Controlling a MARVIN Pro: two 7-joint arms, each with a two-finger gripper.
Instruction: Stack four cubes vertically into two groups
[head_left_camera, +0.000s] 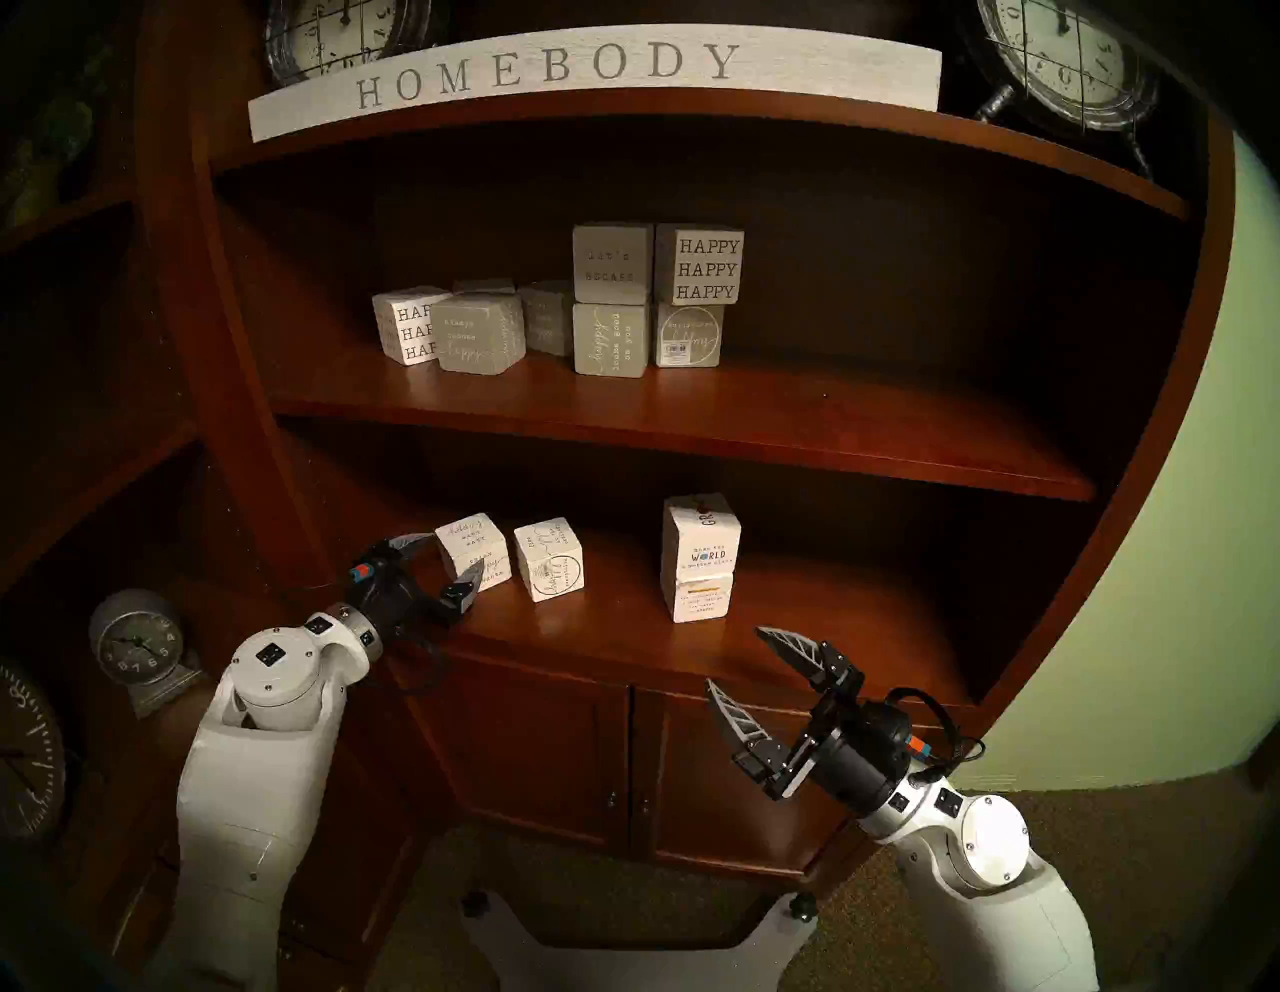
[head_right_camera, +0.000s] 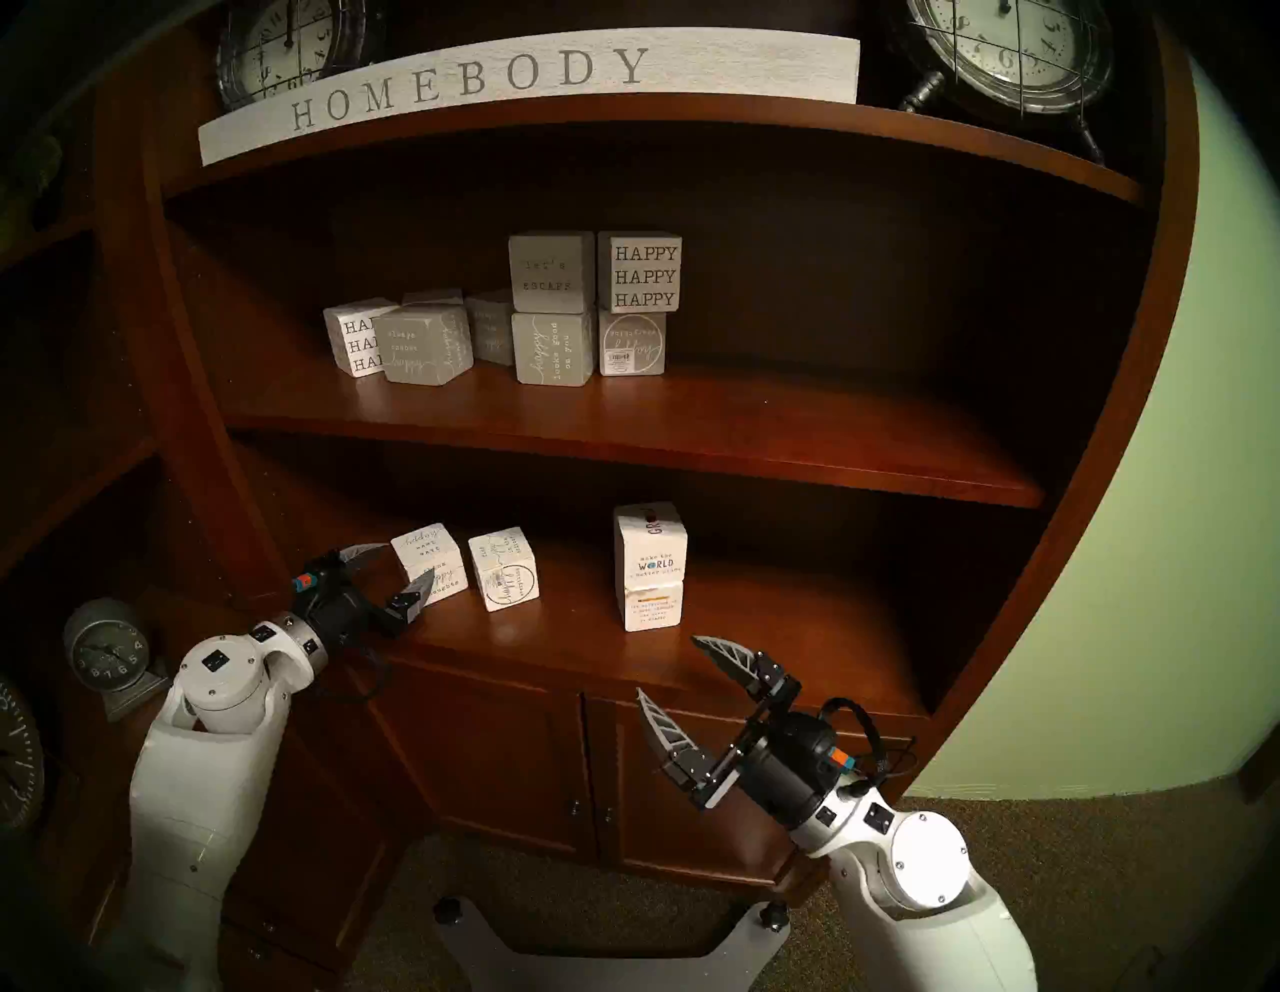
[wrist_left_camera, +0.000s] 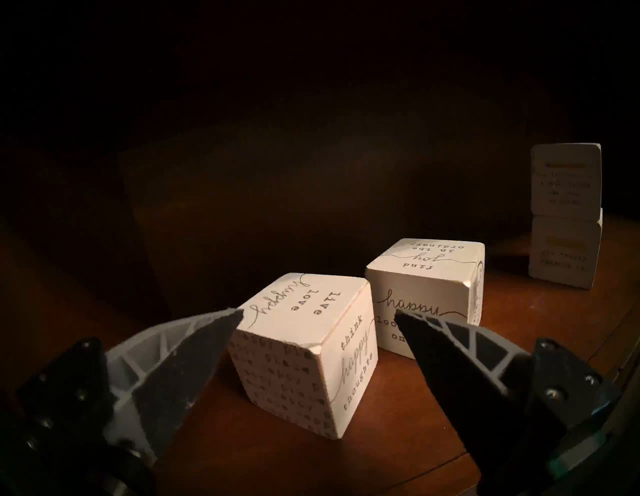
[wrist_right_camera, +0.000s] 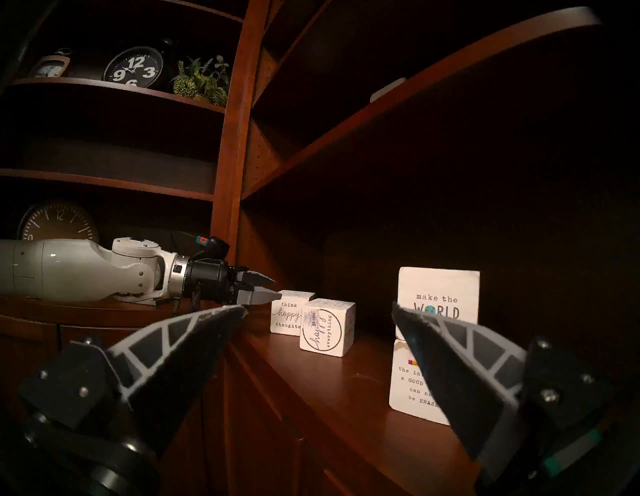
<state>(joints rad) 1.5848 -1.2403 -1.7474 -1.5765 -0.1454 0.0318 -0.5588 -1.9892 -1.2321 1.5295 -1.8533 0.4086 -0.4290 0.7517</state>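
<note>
left hand (head_left_camera: 443, 562) is spreading around a happy cube (head_left_camera: 475, 561) on the lower shelf (head_left_camera: 623, 623); right hand (head_left_camera: 751, 670) is hanging spread beside the grow stack (head_left_camera: 699, 558).

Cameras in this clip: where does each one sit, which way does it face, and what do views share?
Head stereo left: high, facing the dark wooden bookcase; both arms show.
Head stereo right: nearly identical.
Left wrist: behind the open left gripper, facing the white wooden "think happy thoughts" cube.
Right wrist: behind the open right gripper, facing along the lower shelf; the left arm shows.
Shared: all four show the two-cube white stack.
</note>
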